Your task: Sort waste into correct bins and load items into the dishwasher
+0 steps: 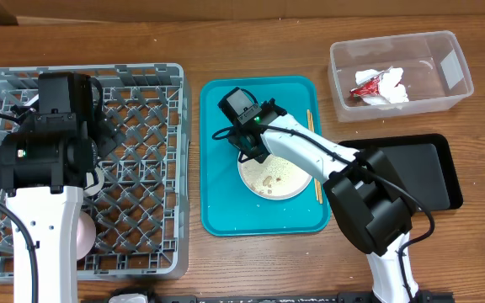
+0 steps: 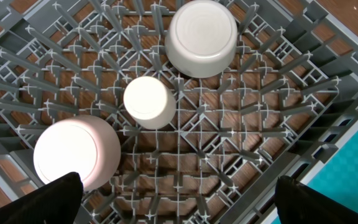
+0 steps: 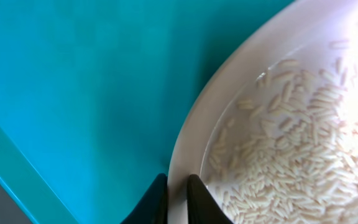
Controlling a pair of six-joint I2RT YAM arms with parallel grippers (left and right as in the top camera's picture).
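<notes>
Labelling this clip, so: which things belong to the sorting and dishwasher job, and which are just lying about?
Job: white plate, rice grains, chopsticks, crumpled napkin, red wrapper, clear tub, black tray, grey dish rack, racked bowls, cup, right hand gripping the plate.
Lying about: teal serving tray.

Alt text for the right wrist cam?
The right gripper pinches the rim of a white plate between its two dark fingertips, seen close up. Loose white rice grains lie scattered inside the plate, which sits on a teal tray filling the left of the view.
</notes>
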